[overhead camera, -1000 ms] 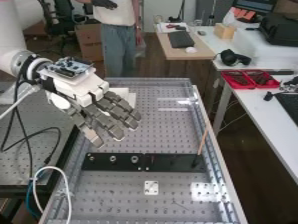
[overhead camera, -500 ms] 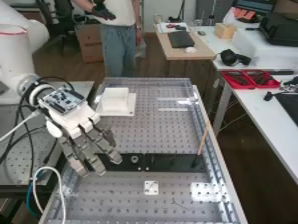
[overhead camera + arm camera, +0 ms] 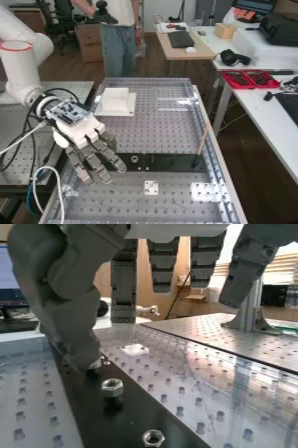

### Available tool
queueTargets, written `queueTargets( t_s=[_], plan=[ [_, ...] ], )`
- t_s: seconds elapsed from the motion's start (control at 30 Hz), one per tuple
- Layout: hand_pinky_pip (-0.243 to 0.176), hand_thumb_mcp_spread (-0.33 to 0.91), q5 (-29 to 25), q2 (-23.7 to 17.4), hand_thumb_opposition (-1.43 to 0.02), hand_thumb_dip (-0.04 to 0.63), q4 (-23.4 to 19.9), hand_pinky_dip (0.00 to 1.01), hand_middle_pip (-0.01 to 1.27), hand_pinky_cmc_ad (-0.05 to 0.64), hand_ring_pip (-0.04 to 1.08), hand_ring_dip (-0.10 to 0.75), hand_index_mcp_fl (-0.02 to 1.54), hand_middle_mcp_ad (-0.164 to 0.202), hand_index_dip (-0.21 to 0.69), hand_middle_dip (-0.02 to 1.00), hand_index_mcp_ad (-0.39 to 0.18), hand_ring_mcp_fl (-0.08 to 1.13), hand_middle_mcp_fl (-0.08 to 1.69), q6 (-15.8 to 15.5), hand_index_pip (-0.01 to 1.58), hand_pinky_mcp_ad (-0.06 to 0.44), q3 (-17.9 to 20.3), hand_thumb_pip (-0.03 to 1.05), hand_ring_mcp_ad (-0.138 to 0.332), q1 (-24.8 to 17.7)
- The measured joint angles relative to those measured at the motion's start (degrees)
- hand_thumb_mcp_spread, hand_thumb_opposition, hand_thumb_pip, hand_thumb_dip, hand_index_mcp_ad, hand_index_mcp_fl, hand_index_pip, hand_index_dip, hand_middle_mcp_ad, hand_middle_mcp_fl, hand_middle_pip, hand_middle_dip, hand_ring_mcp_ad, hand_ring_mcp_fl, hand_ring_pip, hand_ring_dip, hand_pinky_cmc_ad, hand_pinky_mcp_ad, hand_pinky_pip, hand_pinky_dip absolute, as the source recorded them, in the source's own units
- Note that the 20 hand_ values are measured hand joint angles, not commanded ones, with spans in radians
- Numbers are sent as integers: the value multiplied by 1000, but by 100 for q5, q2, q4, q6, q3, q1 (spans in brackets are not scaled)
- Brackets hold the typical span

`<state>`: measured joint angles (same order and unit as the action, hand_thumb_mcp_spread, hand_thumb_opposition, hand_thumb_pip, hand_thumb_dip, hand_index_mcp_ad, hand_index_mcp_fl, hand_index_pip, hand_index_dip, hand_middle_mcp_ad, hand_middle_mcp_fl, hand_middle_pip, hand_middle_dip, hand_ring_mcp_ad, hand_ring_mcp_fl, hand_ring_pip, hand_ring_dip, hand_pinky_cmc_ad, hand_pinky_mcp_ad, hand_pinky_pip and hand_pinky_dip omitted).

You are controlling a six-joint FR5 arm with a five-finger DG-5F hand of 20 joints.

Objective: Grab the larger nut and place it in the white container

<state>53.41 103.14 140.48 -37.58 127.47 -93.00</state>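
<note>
My hand (image 3: pixel 96 152) is over the left part of the black bar (image 3: pixel 174 162) in the high view, its fingers extended and covering that stretch. The bearing (image 3: pixel 134 159) stands just beside the fingers. At the back left of the bench is the white container (image 3: pixel 116 104). In the wrist view the hand (image 3: pixel 70 319) hangs with its thumb tip close to the bearing (image 3: pixel 98 363), partly hiding it. The larger nut (image 3: pixel 112 387) sits on the bar, near the thumb tip, with nothing around it. Beyond it from the thumb stands the smaller nut (image 3: pixel 153 438).
A small white plate (image 3: pixel 151 188) lies on the perforated bench nearer than the bar. A thin orange-brown stick (image 3: pixel 203 141) rises from the bar's right end. Cables (image 3: pixel 50 172) hang at the left edge. Red trays (image 3: pixel 250 79) rest on the side table.
My hand has come down the bench from beside the white container to the bar, uncovering the container and covering the nuts. Over the last half second it shifted slightly right and nearer.
</note>
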Motion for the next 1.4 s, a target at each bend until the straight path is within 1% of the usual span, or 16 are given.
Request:
queueTargets(
  t_s=[0.1, 0.17, 0.27, 0.33, 0.47, 0.5, 0.63, 0.8, 0.87, 0.93, 1.0, 1.27, 1.33, 1.37, 1.4],
  plan=[
    [-106, 340, 94, 55, -845, 190, -25, 557, 131, 393, 87, 143, 0, 73, 143, 237, -119, 2, 16, -88, 1553, 328, -22, 682, 195, 54],
    [-106, 342, 181, 99, -845, 190, -41, 560, 131, 393, 87, 143, 0, 73, 143, 237, -120, 5, 16, -178, 1553, 328, -40, 682, 183, 97],
    [-106, 340, 291, 151, -850, 206, -73, 525, 131, 391, 87, 143, 0, 73, 143, 237, -120, 5, 16, -323, 1553, 328, -52, 682, 180, 143],
    [-106, 356, 403, 210, -860, 206, -107, 525, 131, 389, 87, 140, 0, 68, 143, 237, -127, 5, 16, -421, 1550, 309, -64, 689, 176, 189],
    [-106, 354, 529, 270, -860, 206, -158, 510, 131, 393, 87, 143, 0, 72, 143, 237, -126, 2, 16, -491, 1550, 309, -70, 696, 182, 244],
    [-106, 354, 557, 278, -862, 220, -183, 510, 131, 393, 87, 143, 0, 72, 143, 237, -129, 2, 16, -519, 1550, 309, -69, 696, 176, 256],
    [-106, 374, 660, 309, -862, 220, -312, 510, 131, 387, 87, 143, 0, 68, 143, 237, -129, 5, 16, -594, 1550, 312, -47, 703, 164, 300],
    [-106, 370, 685, 341, -862, 218, -530, 510, 131, 384, 87, 143, 0, 66, 143, 237, -131, 5, 16, -630, 1550, 312, 18, 719, 164, 313],
    [-106, 370, 683, 359, -862, 237, -586, 510, 131, 384, 93, 143, 0, 70, 143, 237, -131, 5, 16, -634, 1553, 312, 35, 721, 164, 309],
    [-106, 370, 667, 391, -862, 237, -668, 510, 131, 384, 87, 143, 0, 70, 138, 237, -131, 9, 16, -635, 1550, 309, 56, 721, 164, 291],
    [-106, 370, 636, 413, -862, 237, -720, 510, 131, 382, 106, 143, 0, 66, 138, 237, -131, 9, 16, -627, 1550, 309, 70, 721, 164, 275],
    [-106, 370, 410, 464, -862, 237, -891, 513, 131, 380, 120, 143, 0, 70, 138, 237, -124, 5, 16, -504, 1550, 312, 130, 721, 164, 185],
    [-106, 368, 345, 491, -862, 237, -915, 529, 131, 379, 124, 143, 0, 70, 138, 237, -124, 5, 19, -448, 1550, 309, 134, 721, 166, 152],
    [-106, 367, 330, 497, -860, 237, -921, 524, 131, 379, 126, 140, 0, 70, 138, 237, -126, 7, 19, -438, 1550, 312, 134, 728, 166, 144],
    [-106, 361, 300, 512, -860, 236, -932, 539, 131, 380, 124, 140, 0, 70, 138, 237, -124, 5, 16, -420, 1550, 309, 133, 744, 164, 130]
  ],
)
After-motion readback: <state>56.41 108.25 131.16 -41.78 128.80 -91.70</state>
